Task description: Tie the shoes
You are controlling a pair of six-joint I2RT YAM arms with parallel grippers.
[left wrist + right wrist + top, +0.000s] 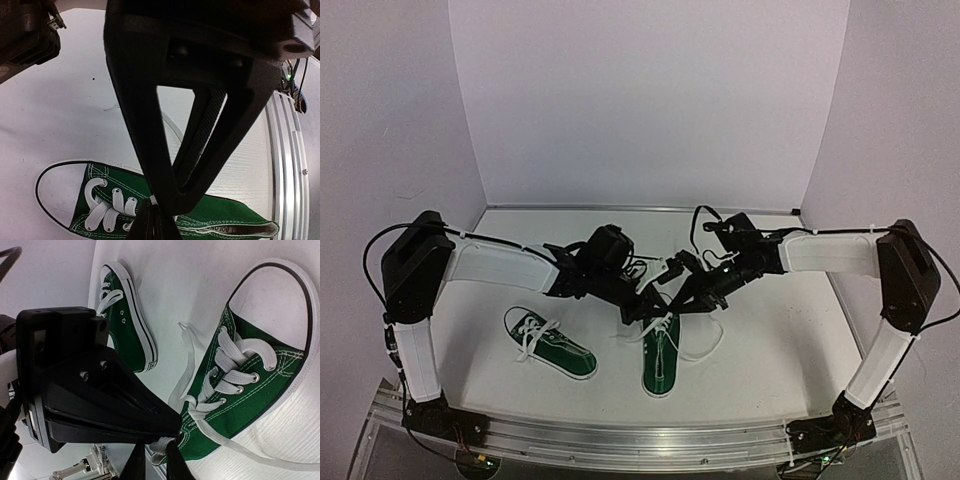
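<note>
One shoe (660,365), green with a white sole, is lying on the white table (770,330) at lower centre of the overhead frame, its opening pointing toward the bottom edge and its toe end lying under the two arms. The other shoe (552,345) is lying to the left of it, well apart, angled with its white toe cap toward the upper left. In the left wrist view the left gripper (153,227) is reaching down to the bottom edge of the frame over the laced part of the shoe at centre. Its fingers are clenched together and are pinching a bit of white lace (152,201) where they meet. The shoe's toe cap is showing at lower left, and its heel is pointing toward the metal rail (287,165) at the right. In the right wrist view the right gripper (156,467) is sitting at the bottom of the frame beside the same shoe's eyelets. Its fingers are standing narrowly apart with a bunched lace end (162,444) just above the gap; I cannot tell whether they are biting on it. A loose lace strand (250,452) is trailing from the eyelets toward the lower right across the table.
</note>
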